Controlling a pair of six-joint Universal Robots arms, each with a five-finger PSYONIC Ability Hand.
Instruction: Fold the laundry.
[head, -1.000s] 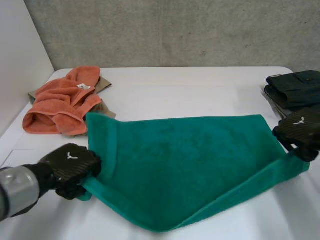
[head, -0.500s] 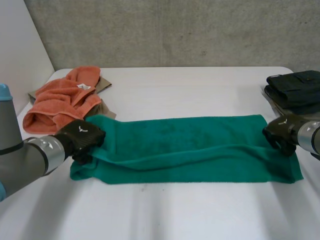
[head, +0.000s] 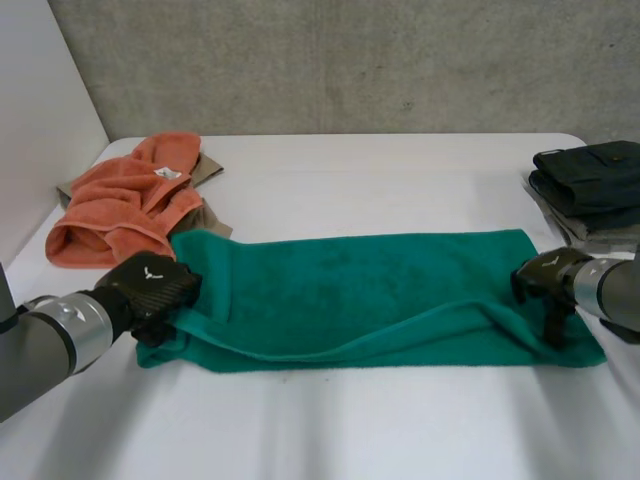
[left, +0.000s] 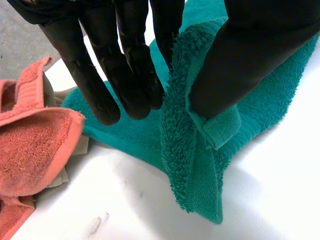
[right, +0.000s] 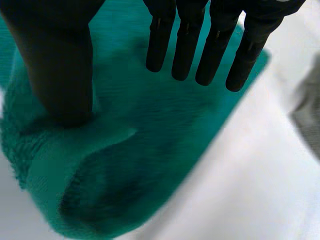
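Laundry lies heaped at the far left of the bench (head: 380, 170): an orange towel (head: 115, 205), bunched, with a beige cloth (head: 208, 168) poking out beneath it. Just beside that heap is the left end of the green towel (head: 370, 290), which lies flat as a long strip across the middle of the bench, doubled over lengthwise (the upper layer's near edge runs in a loose wave, with the lower layer showing along the front).

The left hand (head: 150, 290) is at the towel's near left corner. In its wrist view a ridge of green pile stands up between the straight fingers (left: 100, 75) and the thumb (left: 235, 60), pinched between them, and the corner below hangs in a small fold onto the bench.

The right hand (head: 548, 280) is over the towel's right end. Its thumb (right: 62, 65) presses down on the cloth near the corner, while its fingers (right: 185, 40) are straight and spread well away from the thumb, gripping nothing.

Dark folded clothes (head: 590, 175) are stacked at the far right edge, apart from the towel.
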